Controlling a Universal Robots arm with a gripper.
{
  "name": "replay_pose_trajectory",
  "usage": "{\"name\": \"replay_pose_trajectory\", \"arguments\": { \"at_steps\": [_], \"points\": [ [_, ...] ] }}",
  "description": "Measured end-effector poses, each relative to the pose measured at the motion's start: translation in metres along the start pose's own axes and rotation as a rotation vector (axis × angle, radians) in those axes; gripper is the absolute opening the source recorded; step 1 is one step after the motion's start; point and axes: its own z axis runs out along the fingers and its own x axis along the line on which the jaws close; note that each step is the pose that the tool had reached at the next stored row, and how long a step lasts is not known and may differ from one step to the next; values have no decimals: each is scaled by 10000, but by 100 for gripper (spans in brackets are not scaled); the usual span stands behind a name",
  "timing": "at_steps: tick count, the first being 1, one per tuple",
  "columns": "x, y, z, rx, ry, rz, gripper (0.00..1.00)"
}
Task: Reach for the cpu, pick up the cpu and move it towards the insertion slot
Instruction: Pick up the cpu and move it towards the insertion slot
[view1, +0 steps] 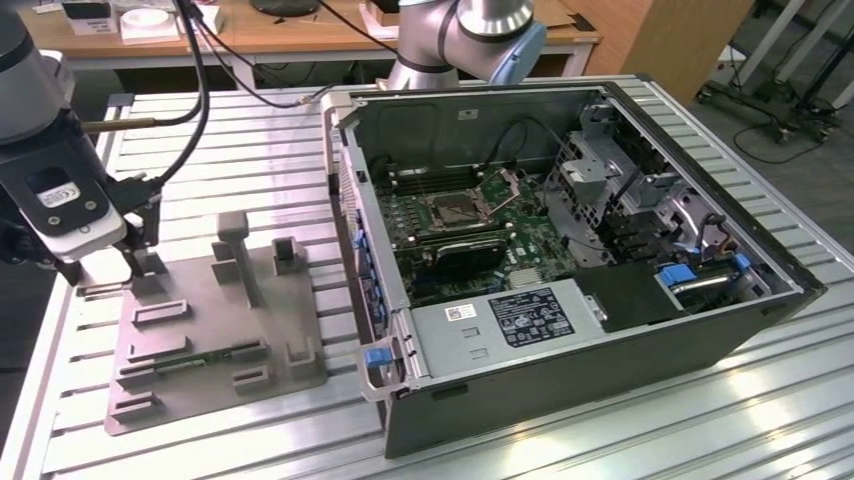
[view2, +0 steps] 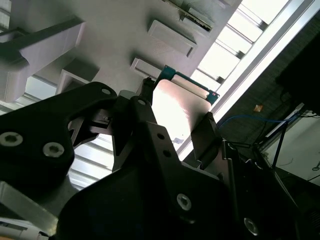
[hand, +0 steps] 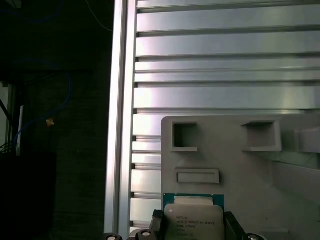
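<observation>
Over the grey plate (view1: 200, 320) at the exterior view's left, the gripper (view2: 176, 109) is clamped on the cpu (hand: 193, 220) by opposite edges, likely sparing its faces, well apart from the insertion slot (view1: 458, 208).

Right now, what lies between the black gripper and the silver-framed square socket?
In the exterior view: the grey fixture plate's posts, bare slatted table, then the case's side wall.

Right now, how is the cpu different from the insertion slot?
The cpu is silvery on top; the insertion slot is dark in the middle with a shiny frame. The cpu is clamped between the fingers of the gripper by the grey fixture plate; the insertion slot sits inside the open computer case. Both are square.
</observation>
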Motion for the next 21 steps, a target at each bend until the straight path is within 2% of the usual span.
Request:
{"name": "replay_pose_trajectory", "arguments": {
  "at_steps": [21],
  "points": [
    [2,6,-116,-9,-6,-1,54]
  ]
}}
